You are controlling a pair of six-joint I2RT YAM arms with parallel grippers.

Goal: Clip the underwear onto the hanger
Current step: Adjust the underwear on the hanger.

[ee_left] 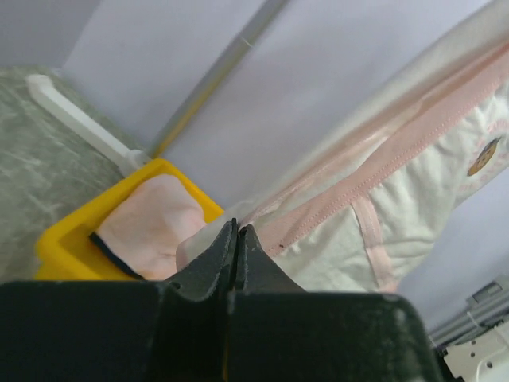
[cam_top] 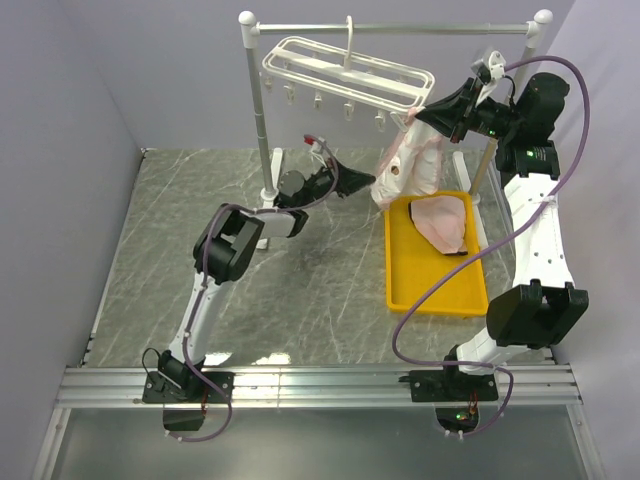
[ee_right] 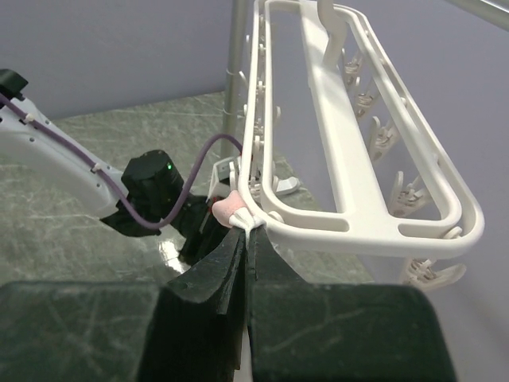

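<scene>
Our left gripper [ee_left: 236, 236] was clenched, its two fingers pressed flat together with the lower hem of the hanging brief [ee_left: 398, 175] apparently nipped at their tips. Our right gripper [ee_right: 246, 229] was likewise squeezed closed on a small bunch of pink fabric at the top of that same brief, and its tips sat right against the end bar of the hanger [ee_right: 350, 151]. The brief, pale with pink bands, drooped below the hanger's right end, stretched between our two grips, the left one lower and further under the hanger's middle. The hanger itself hung by its hook from the rail stand [cam_top: 262, 120], with its row of clips dangling beneath the frame. Below the hanger's right end and nearer to our bases lay the yellow tray [cam_top: 400, 275], flat on the table [cam_top: 300, 290]. In the tray, at the end closer to the hanger, rested a trimmed brief [cam_top: 445, 222], pink with a dark edge.
</scene>
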